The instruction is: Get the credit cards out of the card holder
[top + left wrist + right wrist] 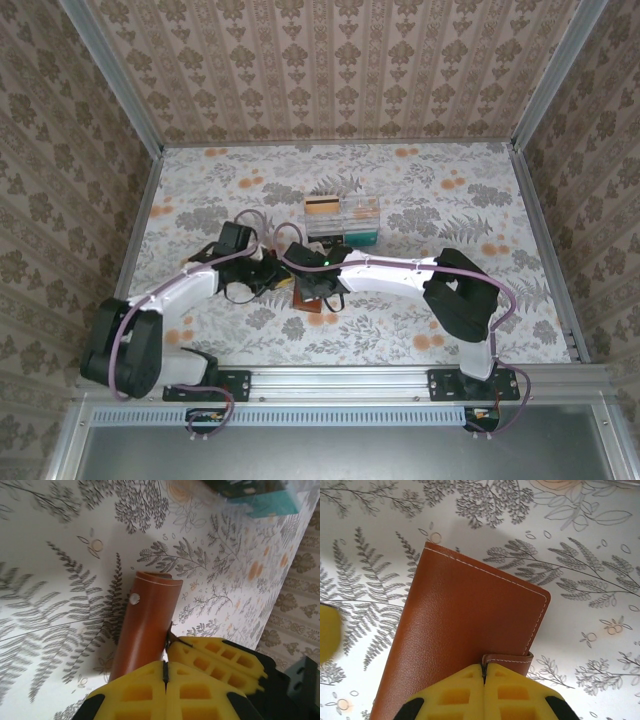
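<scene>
The card holder is a reddish-brown leather-look wallet, folded shut, lying between the two arms mid-table. Its stitched cover and its clasp strap face the right wrist camera. My right gripper is shut on the end of that strap. In the left wrist view the holder bows upward, a snap stud on its side. My left gripper is shut on nothing, beside the holder, with the right gripper right beside it. The credit cards are hidden inside the closed holder.
A clear plastic compartment box with cards and a teal item stands just behind the holder; its corner reaches into the left wrist view. Patterned walls and metal rails bound the table.
</scene>
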`<action>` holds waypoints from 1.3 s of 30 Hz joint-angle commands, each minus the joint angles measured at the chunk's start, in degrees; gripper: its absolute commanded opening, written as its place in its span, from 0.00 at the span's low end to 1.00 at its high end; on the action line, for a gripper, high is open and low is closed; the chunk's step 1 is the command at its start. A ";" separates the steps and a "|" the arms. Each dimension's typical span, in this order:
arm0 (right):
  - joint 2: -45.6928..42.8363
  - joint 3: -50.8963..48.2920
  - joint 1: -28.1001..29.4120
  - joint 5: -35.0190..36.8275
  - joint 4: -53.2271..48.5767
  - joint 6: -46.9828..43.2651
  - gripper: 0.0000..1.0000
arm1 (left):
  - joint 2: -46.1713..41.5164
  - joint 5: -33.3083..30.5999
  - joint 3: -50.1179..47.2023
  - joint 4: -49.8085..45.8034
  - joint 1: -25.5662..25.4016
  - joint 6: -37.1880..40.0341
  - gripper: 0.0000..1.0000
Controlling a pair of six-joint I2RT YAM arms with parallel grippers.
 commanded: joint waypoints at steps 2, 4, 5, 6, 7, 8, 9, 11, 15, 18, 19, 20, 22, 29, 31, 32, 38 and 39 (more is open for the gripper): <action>-0.66 -1.00 -0.93 -1.76 3.43 -0.71 0.00 | 4.95 1.22 1.35 6.50 -1.87 -2.86 0.00; -0.84 -1.20 -1.02 -2.10 3.98 -0.81 0.00 | 7.73 1.54 1.04 8.45 -2.61 -3.11 0.00; -1.11 -1.41 -1.04 -2.23 4.42 -0.75 0.00 | 9.16 1.24 1.04 8.81 -2.64 -3.01 0.00; -1.31 -1.58 -1.11 -2.39 4.75 -0.75 0.00 | 10.33 0.95 1.08 8.72 -3.89 -2.79 0.00; -1.55 -1.82 -1.21 -2.56 4.96 -0.60 0.00 | 12.03 0.47 1.21 7.84 -4.63 -2.47 0.00; -1.95 -2.23 -1.31 -2.70 5.38 -0.53 0.00 | 13.43 -0.25 1.16 6.84 -4.68 -2.11 0.00; -2.49 -2.79 -1.43 -2.82 5.80 -0.34 0.00 | 14.55 -0.71 1.03 6.27 -4.78 -1.92 0.00; -4.06 -4.56 -1.72 -3.24 7.41 0.14 0.00 | 15.95 -2.94 0.75 4.49 -4.69 -1.04 0.00; -8.19 -8.15 -2.40 -3.61 9.78 1.30 0.00 | 16.68 -5.03 1.37 0.99 -4.60 1.35 0.00; -10.76 -9.45 -2.96 -4.39 10.27 1.54 0.00 | 14.43 -4.91 2.23 0.16 -3.95 2.10 0.01; -11.41 -9.59 -3.06 -4.78 10.32 1.45 0.00 | 12.87 -5.17 2.59 -0.63 -3.55 2.27 0.11; -12.00 -9.68 -3.14 -5.22 10.29 1.45 0.00 | 10.89 -5.80 3.35 -2.12 -3.37 2.86 0.28; -13.06 -9.54 -3.29 -5.93 10.48 1.32 0.00 | 6.05 -7.96 5.05 -6.48 -0.64 4.48 0.54; -14.75 -5.52 -3.49 -8.16 10.57 1.01 0.00 | -5.10 -9.43 9.48 -16.74 8.39 11.49 0.77; -15.39 -4.86 -3.63 -8.12 10.43 1.14 0.00 | -6.05 -9.03 10.49 -18.24 9.38 12.59 0.77; -15.82 -4.94 -3.76 -8.11 10.54 1.26 0.00 | -6.32 -8.86 10.98 -18.92 9.63 13.14 0.77; -18.30 -6.97 -4.80 -7.98 10.00 2.23 0.00 | -6.99 -8.24 10.63 -18.29 9.83 13.68 0.76; -18.69 -7.48 -4.89 -7.80 9.93 2.37 0.00 | -6.85 -8.06 10.45 -18.07 9.83 13.60 0.76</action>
